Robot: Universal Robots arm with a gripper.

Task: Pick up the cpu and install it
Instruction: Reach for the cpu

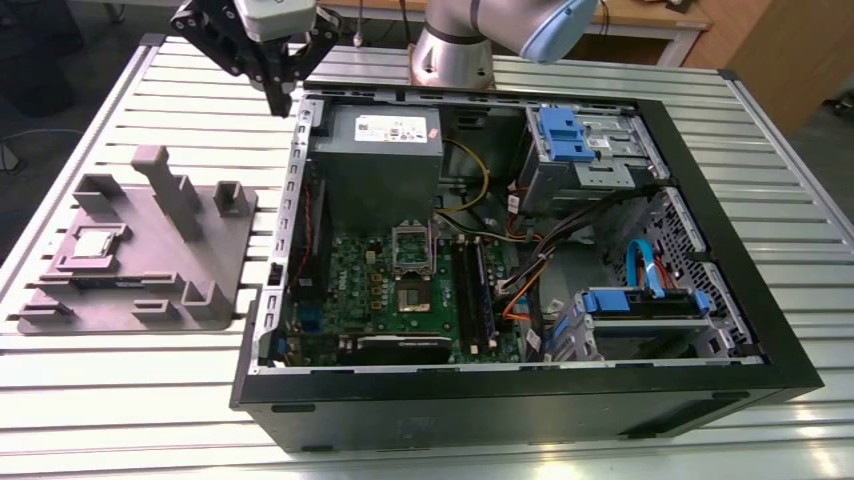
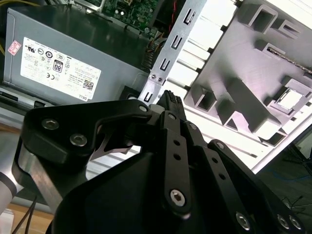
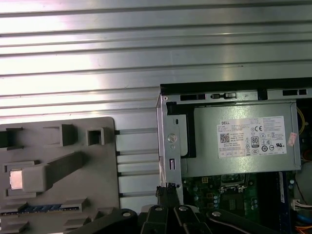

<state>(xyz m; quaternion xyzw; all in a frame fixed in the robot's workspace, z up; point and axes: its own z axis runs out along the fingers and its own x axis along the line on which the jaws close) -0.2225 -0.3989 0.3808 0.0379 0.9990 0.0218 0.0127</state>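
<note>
The cpu (image 1: 96, 243) is lying flat, silvery top up, in a square recess of the grey fixture plate (image 1: 224, 245), toward the plate's edge on the exterior view's left. Nothing is touching it. The plate is resting on the slatted metal table (image 1: 134, 385), near the table's edge on the exterior view's left and just beside the open computer case (image 1: 534, 400). Inside the case, the green motherboard (image 1: 354, 285) is lying exposed below the grey power supply (image 1: 380, 150). The gripper (image 1: 280, 103) is hanging well apart from the cpu, above the case's corner next to the power supply. Its black fingers are pressing together at the tips and holding nothing. In the second wrist view the joined fingertips (image 2: 170, 101) are pointing at the case's metal rim.
</note>
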